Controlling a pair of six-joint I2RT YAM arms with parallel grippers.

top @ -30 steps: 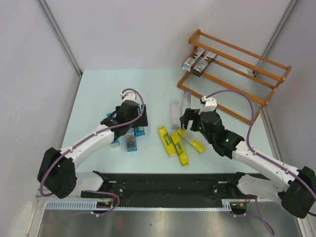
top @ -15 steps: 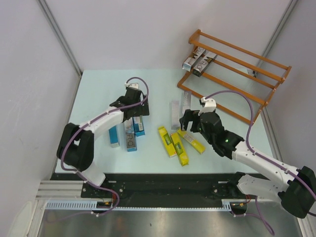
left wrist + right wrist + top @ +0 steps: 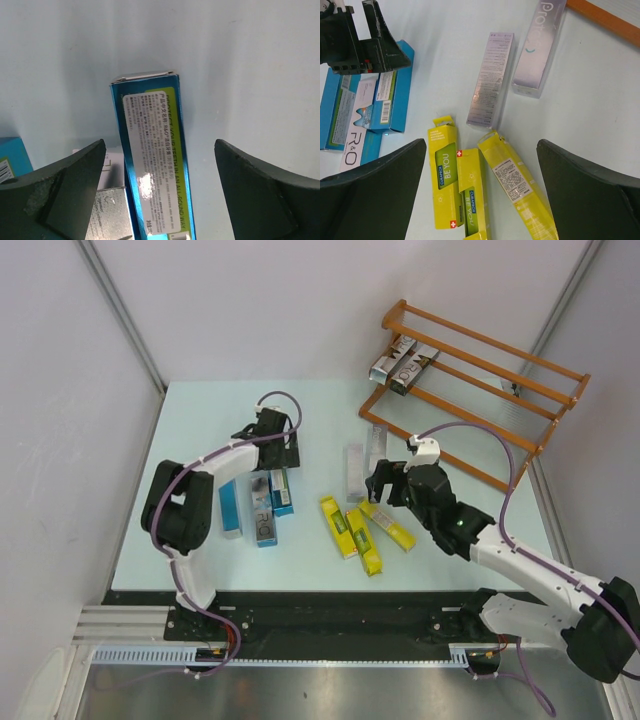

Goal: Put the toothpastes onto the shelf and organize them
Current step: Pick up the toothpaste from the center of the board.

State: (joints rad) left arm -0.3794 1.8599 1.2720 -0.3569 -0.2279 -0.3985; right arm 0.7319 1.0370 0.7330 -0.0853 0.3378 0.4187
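Lying flat on the table (image 3: pixel 250 60), a blue carton (image 3: pixel 150 165) sits just beneath the left pincer (image 3: pixel 160 146), whose jaws gape empty. Three yellow cartons (image 3: pixel 470 192) lie under the right pincer (image 3: pixel 482 145), equally open; the shelf (image 3: pixel 480 375) stands beyond it.

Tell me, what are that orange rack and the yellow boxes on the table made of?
The shelf looks like wooden rails with a smooth orange-brown coat. No grain shows, so painted metal is possible. The yellow Curaprox cartons look like printed cardboard with a slight satin sheen, going by their crisp folded edges and the hang tab at one end.
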